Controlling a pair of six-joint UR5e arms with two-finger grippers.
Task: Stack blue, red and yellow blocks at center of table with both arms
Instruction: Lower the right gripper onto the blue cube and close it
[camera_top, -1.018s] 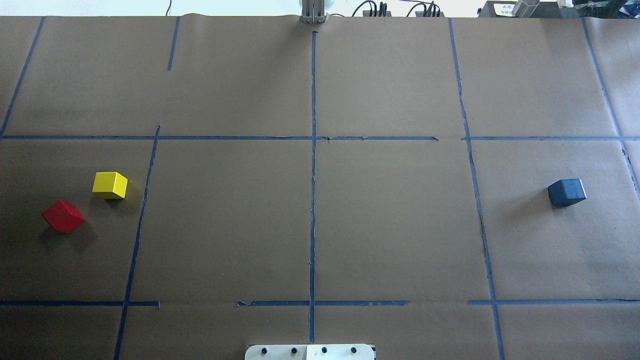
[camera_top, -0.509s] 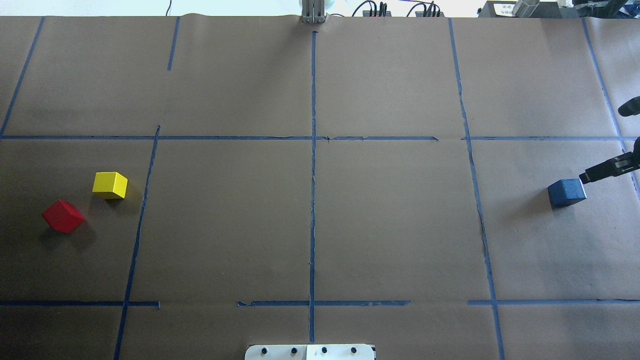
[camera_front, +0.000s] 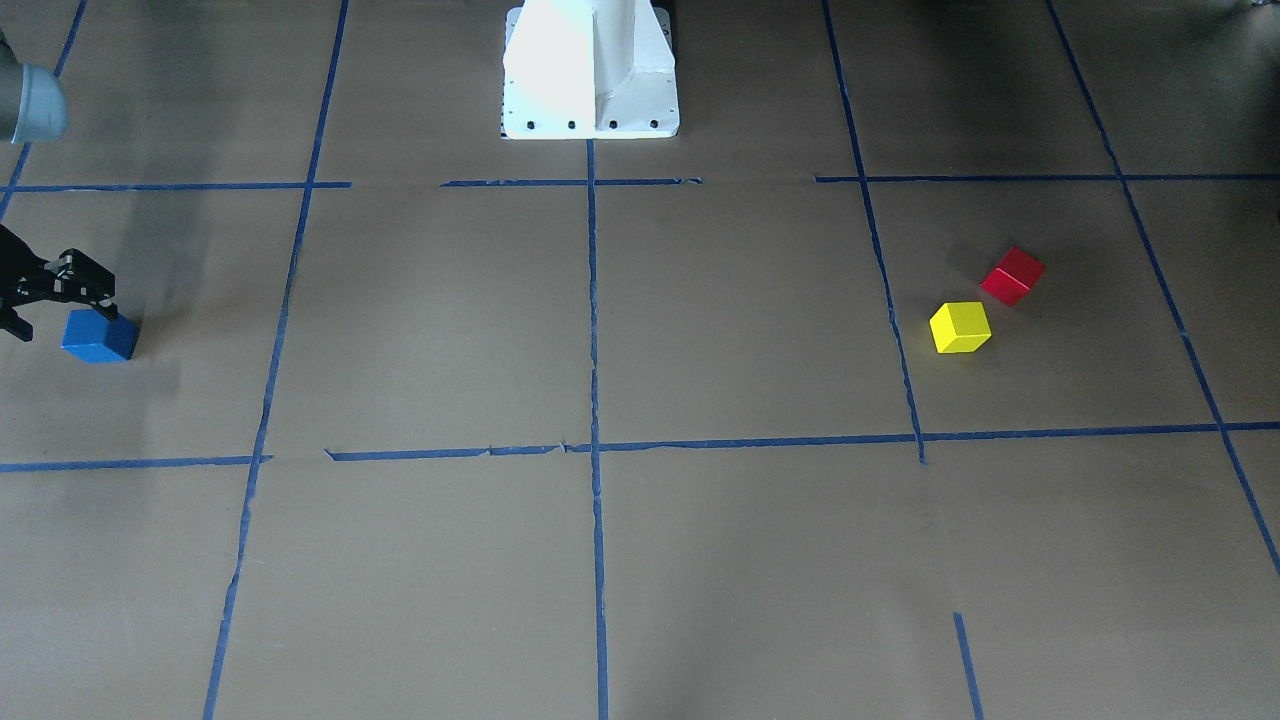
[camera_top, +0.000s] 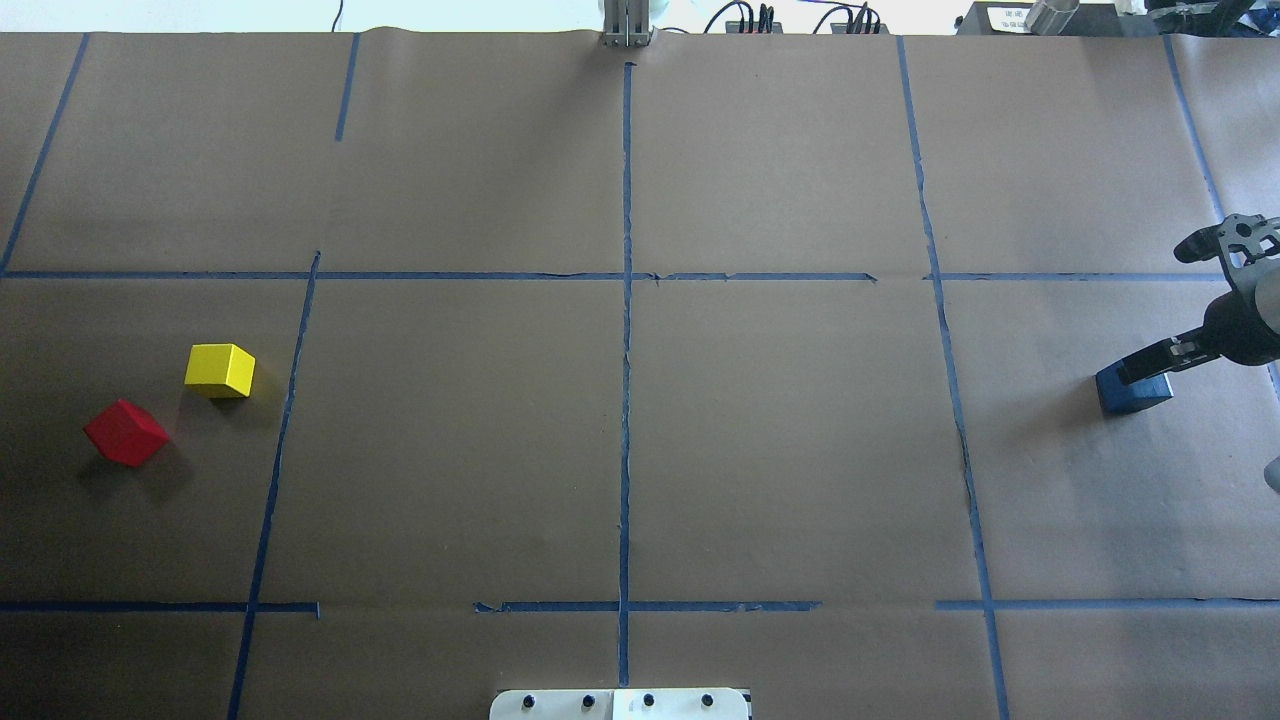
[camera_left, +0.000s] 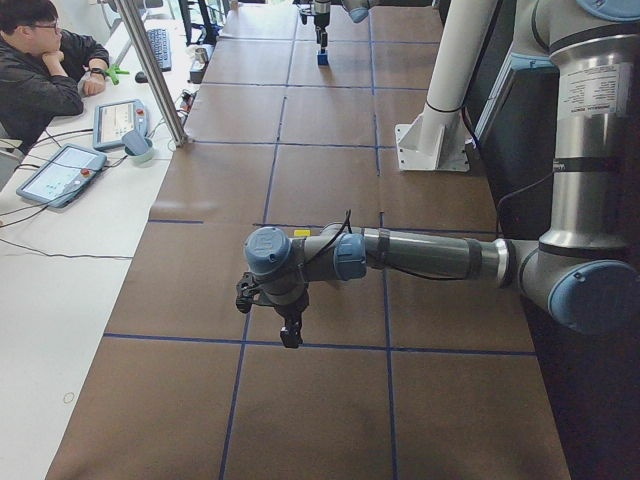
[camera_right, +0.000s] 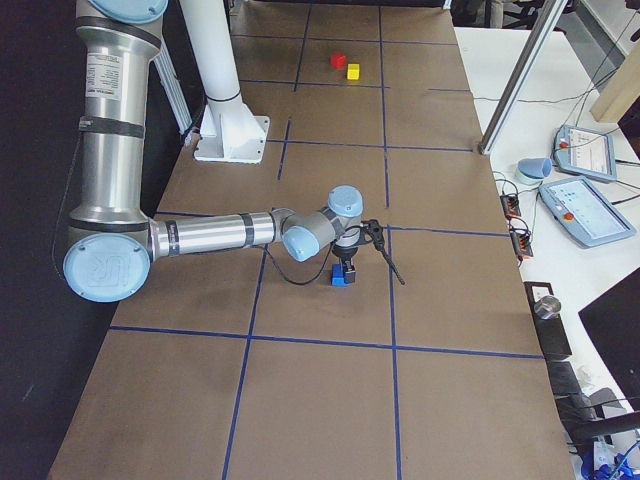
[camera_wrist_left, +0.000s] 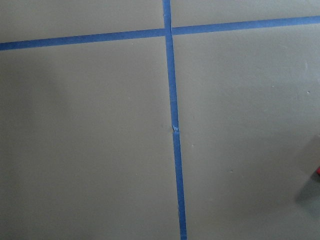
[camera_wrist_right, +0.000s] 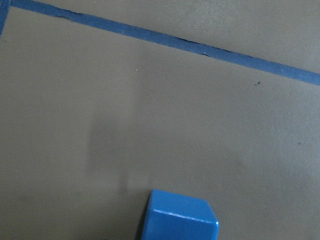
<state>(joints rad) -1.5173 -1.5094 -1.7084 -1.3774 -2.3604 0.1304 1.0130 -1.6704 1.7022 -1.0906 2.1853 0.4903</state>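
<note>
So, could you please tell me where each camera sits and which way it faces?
Overhead: above and behind, looking forward and down; base, right arm at blue block.
Front-facing: across the table, looking back at the base; right arm at edge.
Exterior left: table's left end, looking along it; left arm near.
Exterior right: table's right end; right arm near.
Left wrist: looks down at tape; no body shows.
Right wrist: looks down at blue block; no body.
Overhead and front-facing share the red block and yellow block.
</note>
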